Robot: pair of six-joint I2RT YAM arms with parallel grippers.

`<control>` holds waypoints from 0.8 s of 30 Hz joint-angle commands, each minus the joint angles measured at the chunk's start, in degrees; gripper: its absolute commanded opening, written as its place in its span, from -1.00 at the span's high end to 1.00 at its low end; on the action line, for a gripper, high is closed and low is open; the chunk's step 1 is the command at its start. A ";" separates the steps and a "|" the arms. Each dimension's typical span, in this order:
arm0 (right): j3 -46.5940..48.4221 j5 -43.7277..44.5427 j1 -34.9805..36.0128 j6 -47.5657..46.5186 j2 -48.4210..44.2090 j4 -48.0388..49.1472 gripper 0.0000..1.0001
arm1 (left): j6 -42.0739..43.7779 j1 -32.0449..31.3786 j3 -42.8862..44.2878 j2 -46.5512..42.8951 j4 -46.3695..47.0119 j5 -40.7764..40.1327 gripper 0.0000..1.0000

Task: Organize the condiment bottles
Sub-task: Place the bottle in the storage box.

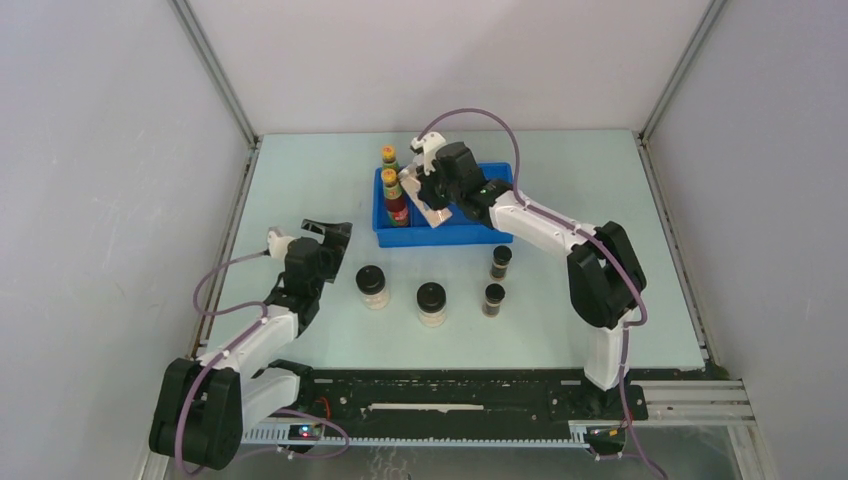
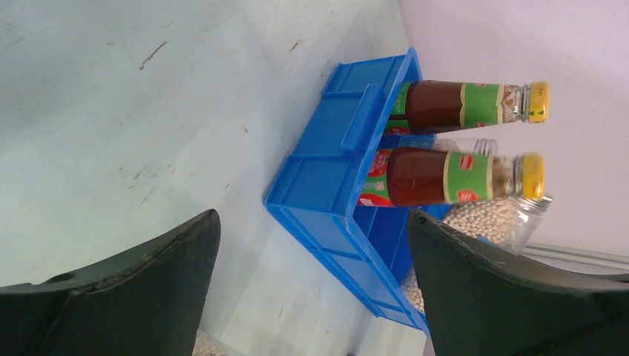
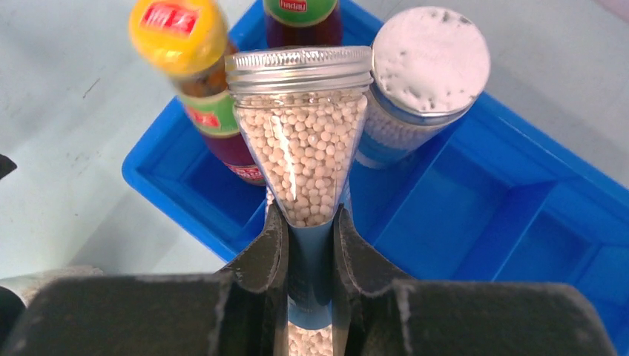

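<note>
Over the left part of the blue tray (image 1: 452, 238), the right gripper (image 3: 308, 216) is pinched narrow on the lower body of a silver-lidded jar (image 3: 300, 126) full of pale beads. The jar's long axis runs across the fingers with the lid up toward the camera, and in the left wrist view it leans a little instead of standing plumb like its neighbours. The coming move, as I judge it, turns on the slot directly beneath the base. That slot lies between the nearer red-labelled bottle (image 3: 185, 67) on one side and the second silver-lidded jar (image 3: 429, 67) on the other, both close by, with the other red-labelled bottle (image 3: 303, 15) just behind. The base is held clear above the tray floor. A tilted descent could knock either neighbour, so the jar wants righting first. The left gripper (image 1: 330, 230) hangs spread wide and empty, well apart from the tray on its left. It is the nearer arm to the two black-lidded jars (image 1: 372, 285) standing on the table (image 1: 300, 160), while the two dark vials (image 1: 501, 261) stand nearer the right arm.
</note>
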 commanded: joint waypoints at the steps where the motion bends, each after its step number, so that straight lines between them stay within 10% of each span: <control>1: -1.40 0.05 0.37 1.11 -4.88 8.65 1.00 | 1.06 0.13 3.15 -0.09 2.29 0.44 -1.00; 24: -19.51 8.34 2.98 -1.35 -8.54 40.06 1.00 | 1.55 -1.28 3.57 0.35 2.35 -0.85 -1.00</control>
